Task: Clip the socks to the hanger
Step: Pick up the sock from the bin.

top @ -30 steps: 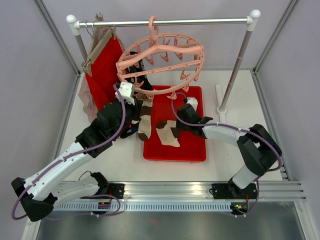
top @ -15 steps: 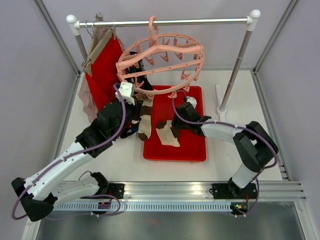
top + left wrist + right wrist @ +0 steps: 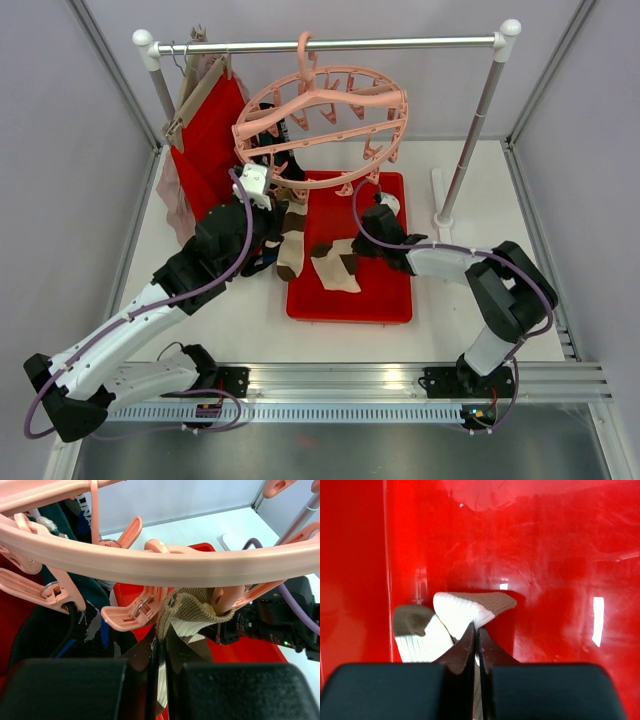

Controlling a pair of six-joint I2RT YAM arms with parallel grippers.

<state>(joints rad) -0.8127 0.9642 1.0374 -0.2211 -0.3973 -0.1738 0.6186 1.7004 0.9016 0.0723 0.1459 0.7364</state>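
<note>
The pale-pink ring hanger hangs by its hook from the rail, its pegs dangling. My left gripper is shut on a beige, brown and white sock that hangs down from it just under the ring's near edge. In the left wrist view the gripper holds that sock's cuff up against the pegs under the ring. Dark socks hang clipped at the left. My right gripper is shut on a second beige-brown sock lying in the tray. The right wrist view shows the gripper pinching that sock.
The red tray lies under the hanger. A wooden hanger with a red cloth and a pinkish garment hang at the rail's left end. The rack's right post and foot stand right of the tray.
My right gripper has closed from about half open, now pinching its sock. The left arm and its sock have not visibly moved.
</note>
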